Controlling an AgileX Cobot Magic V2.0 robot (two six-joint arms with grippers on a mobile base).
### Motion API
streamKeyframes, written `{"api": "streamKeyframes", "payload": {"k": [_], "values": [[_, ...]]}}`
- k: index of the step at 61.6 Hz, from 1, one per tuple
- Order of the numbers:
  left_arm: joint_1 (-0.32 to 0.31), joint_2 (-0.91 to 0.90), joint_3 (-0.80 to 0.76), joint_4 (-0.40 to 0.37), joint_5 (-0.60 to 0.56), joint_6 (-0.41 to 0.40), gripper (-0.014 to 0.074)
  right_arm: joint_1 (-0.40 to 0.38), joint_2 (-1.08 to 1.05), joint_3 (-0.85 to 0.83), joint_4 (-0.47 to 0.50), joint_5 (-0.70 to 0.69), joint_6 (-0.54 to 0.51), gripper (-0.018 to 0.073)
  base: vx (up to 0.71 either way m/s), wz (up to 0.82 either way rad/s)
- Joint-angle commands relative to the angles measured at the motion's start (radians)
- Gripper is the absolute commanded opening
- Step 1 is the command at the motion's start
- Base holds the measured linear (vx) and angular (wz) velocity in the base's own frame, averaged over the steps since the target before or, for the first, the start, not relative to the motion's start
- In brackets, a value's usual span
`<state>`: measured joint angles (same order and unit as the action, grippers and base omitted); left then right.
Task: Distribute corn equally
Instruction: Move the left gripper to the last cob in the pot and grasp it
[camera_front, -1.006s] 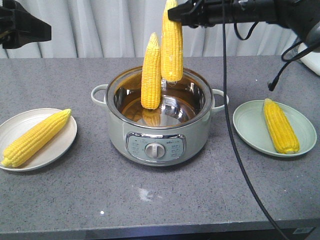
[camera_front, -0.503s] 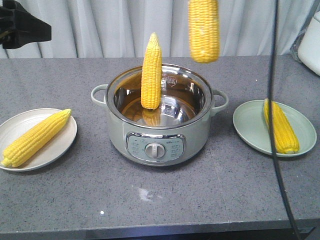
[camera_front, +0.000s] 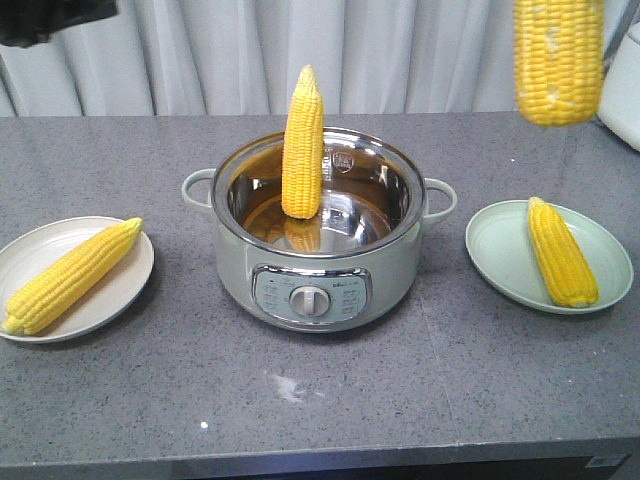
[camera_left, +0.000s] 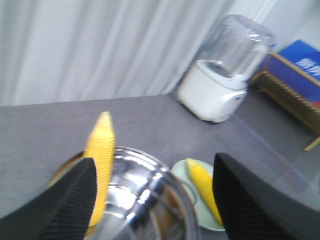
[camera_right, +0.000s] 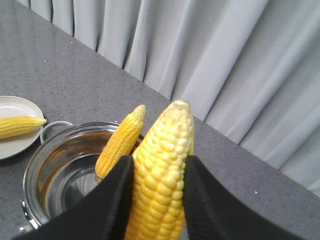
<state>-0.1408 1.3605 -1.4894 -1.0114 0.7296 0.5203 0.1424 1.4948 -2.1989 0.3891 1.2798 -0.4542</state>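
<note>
One corn cob (camera_front: 302, 145) stands upright inside the steel pot (camera_front: 315, 270) at the table's centre, leaning on the far rim. Another cob (camera_front: 70, 277) lies on the white plate (camera_front: 130, 290) at the left. A third (camera_front: 560, 252) lies on the green plate (camera_front: 500, 255) at the right. A fourth cob (camera_front: 560, 60) hangs vertically high above the green plate, with my right gripper (camera_right: 160, 165) shut on it (camera_right: 160, 200). My left gripper (camera_left: 155, 200) is open and holds nothing, up over the pot's left side, with the standing cob (camera_left: 100, 160) beside its left finger.
A white appliance with a clear jar (camera_left: 225, 75) stands at the table's far right corner, and its edge shows in the front view (camera_front: 625, 90). Beyond it are a blue box (camera_left: 300, 60) and a wooden rack. Grey curtains hang behind the table.
The held cob has travelled right, from just above the pot to over the green plate, and sits closer to the camera. The left arm has risen almost out of the front view.
</note>
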Motion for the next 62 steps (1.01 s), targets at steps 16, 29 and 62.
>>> {"api": "streamKeyframes", "payload": {"k": [16, 29, 62], "values": [[-0.003, 0.256, -0.361, -0.328, 0.076, 0.192, 0.0541, -0.005, -0.050, -0.025, -0.032, -0.024, 0.013, -0.0004, 0.00, 0.00], [-0.004, 0.485, -0.698, -0.171, 0.132, 0.176, 0.0547, -0.005, -0.050, -0.025, -0.054, -0.024, 0.012, -0.0004, 0.00, 0.00], [-0.107, 0.743, -0.805, -0.043, 0.041, 0.177, 0.0547, -0.005, -0.046, -0.020, -0.081, -0.023, 0.012, -0.0004, 0.00, 0.00]]}}
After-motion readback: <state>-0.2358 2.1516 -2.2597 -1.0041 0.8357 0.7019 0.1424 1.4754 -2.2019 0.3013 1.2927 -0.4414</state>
